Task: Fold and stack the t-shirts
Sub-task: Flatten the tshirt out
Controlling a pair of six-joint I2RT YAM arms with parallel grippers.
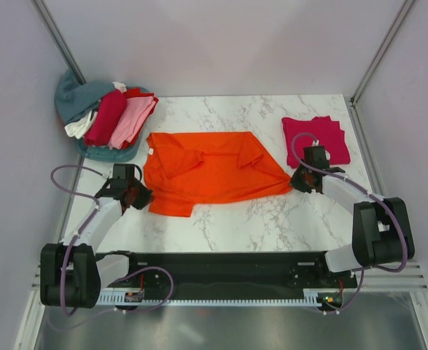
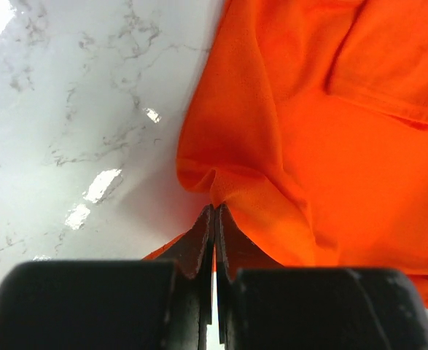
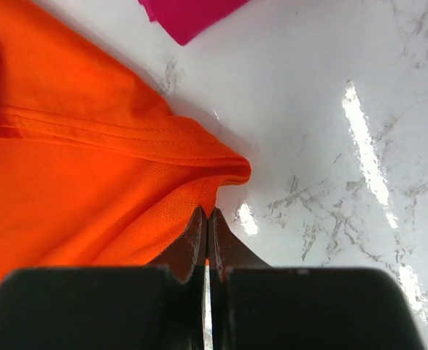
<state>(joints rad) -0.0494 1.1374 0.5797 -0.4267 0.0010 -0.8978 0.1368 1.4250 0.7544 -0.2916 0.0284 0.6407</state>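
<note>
– Looking from above, where does the orange t-shirt [image 1: 206, 171] lie?
– Across the middle of the marble table [image 1: 272, 219], partly folded over itself and creased.
– And the left gripper [image 2: 215, 219]?
– Its fingers are pressed together on the shirt's left edge. The wrist view shows a pinch of orange cloth bunched at their tips.
– The right gripper [image 3: 207, 222]?
– Much the same at the right corner: clamped tight on a fold of orange cloth by the hem, low over the table.
– What about the crimson-pink t-shirt [image 1: 316, 138]?
– It is folded flat at the far right, just beyond the right gripper and apart from the orange one.
– Any others?
– A pile of shirts [image 1: 111, 117] sits at the far left corner: teal, white, dark red and light pink, heaped together.
</note>
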